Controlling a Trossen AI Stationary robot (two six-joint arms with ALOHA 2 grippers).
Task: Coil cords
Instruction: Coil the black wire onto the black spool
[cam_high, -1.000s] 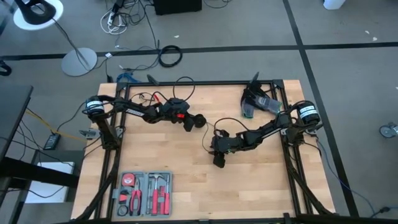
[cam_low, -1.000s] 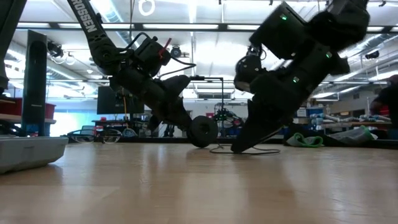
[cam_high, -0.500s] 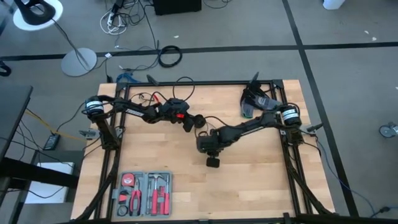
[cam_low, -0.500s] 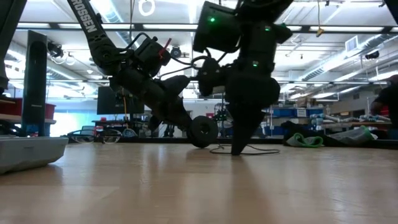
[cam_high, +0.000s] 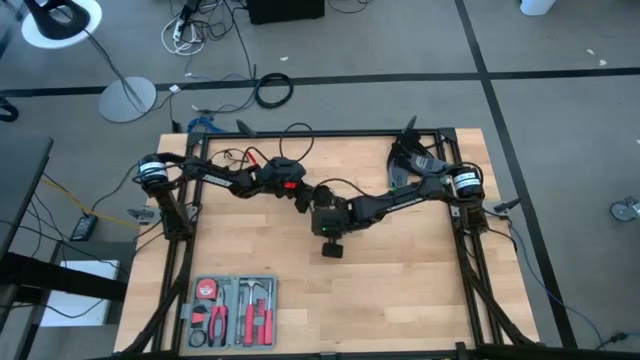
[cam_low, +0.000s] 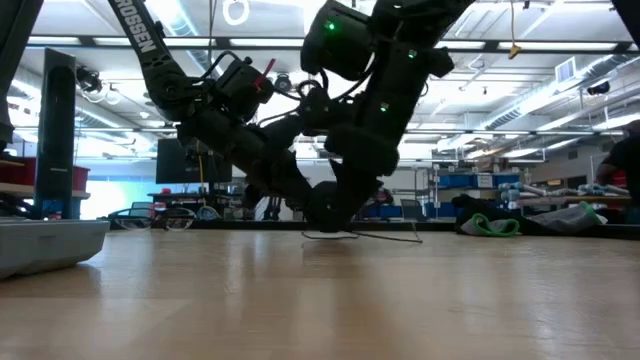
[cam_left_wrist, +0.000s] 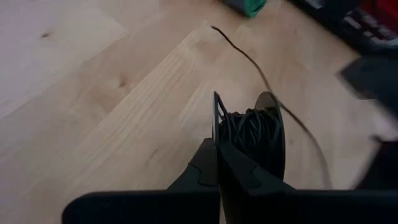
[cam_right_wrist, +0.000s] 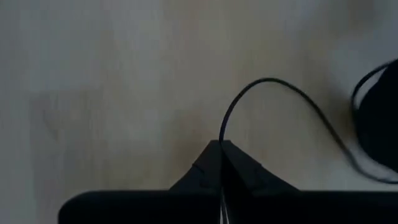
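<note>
Compared with a second ago, the right gripper (cam_high: 325, 212) is seen shifted from centre-right to frame centre, its fingers now pinched shut on the cord (cam_right_wrist: 283, 109). The left gripper (cam_left_wrist: 217, 163), just upper left of it, is clamped on the wound coil (cam_left_wrist: 252, 134). In the high view, the coil is hidden beneath both wrists.

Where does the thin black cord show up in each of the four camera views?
High view: cord arcs near table centre.
Low view: lies flat on the table.
Left wrist view: wound in a bundle, shut left gripper holding it.
Right wrist view: curves from the shut right gripper.
Shared landmark: wooden tabletop.
</note>
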